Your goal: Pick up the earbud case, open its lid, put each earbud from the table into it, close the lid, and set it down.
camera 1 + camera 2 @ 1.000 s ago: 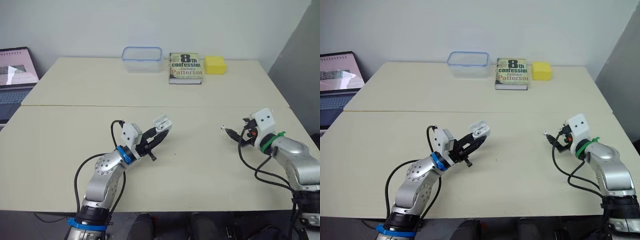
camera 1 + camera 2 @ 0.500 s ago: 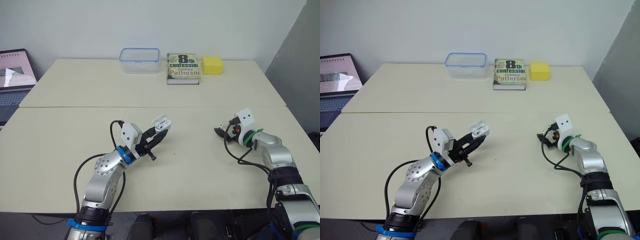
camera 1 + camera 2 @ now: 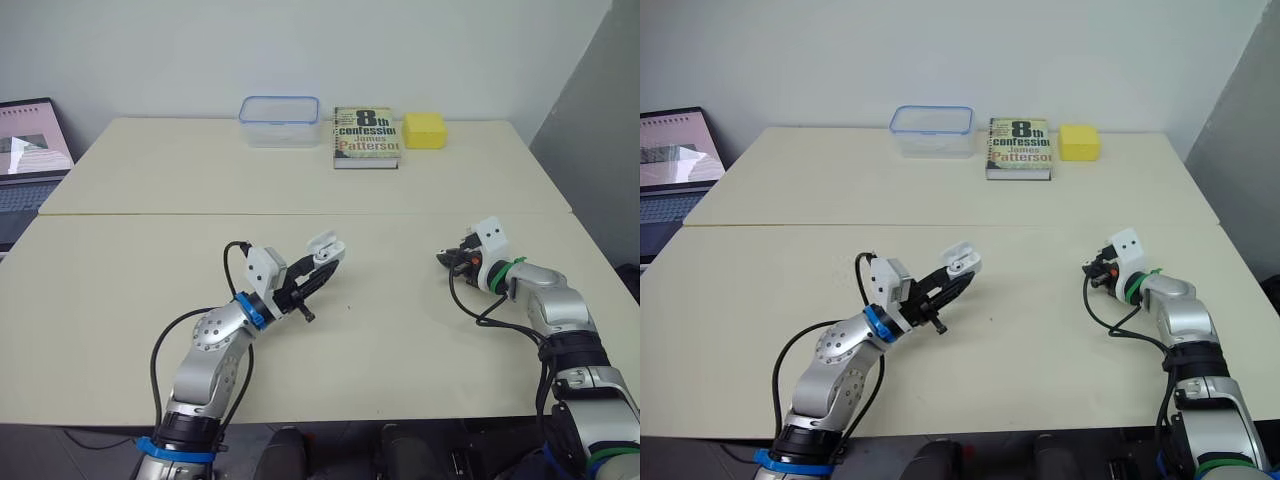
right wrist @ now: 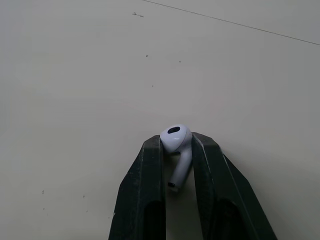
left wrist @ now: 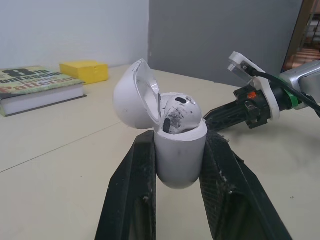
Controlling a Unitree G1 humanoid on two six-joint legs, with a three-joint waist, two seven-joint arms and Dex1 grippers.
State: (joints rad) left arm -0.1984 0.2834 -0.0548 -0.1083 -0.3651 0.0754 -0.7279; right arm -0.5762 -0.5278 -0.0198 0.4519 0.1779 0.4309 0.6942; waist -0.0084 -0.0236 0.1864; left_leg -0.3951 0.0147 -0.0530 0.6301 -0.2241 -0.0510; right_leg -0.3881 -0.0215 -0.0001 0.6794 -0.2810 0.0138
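My left gripper [image 3: 318, 268] is shut on the white earbud case [image 5: 178, 150], held above the table left of centre. The lid [image 5: 134, 95] stands open and one earbud [image 5: 179, 114] sits inside. The case also shows in the head view [image 3: 323, 247]. At the right, my right gripper [image 3: 446, 259] is shut on a white earbud [image 4: 176, 146], pinched between the black fingers [image 4: 147, 190] just over the table top. In the left wrist view the right gripper [image 5: 220, 120] points toward the case from a short way off.
Along the far edge of the cream table [image 3: 400, 330] stand a clear plastic box [image 3: 280, 119], a paperback book [image 3: 366, 135] and a yellow block [image 3: 426, 129]. A laptop [image 3: 28, 150] sits off the table's left side. A seam [image 3: 300, 213] runs across the table.
The right gripper has closed on the earbud, which lay on the table by its tips a second ago. The camera shifted at first. The left gripper holds the open case still.
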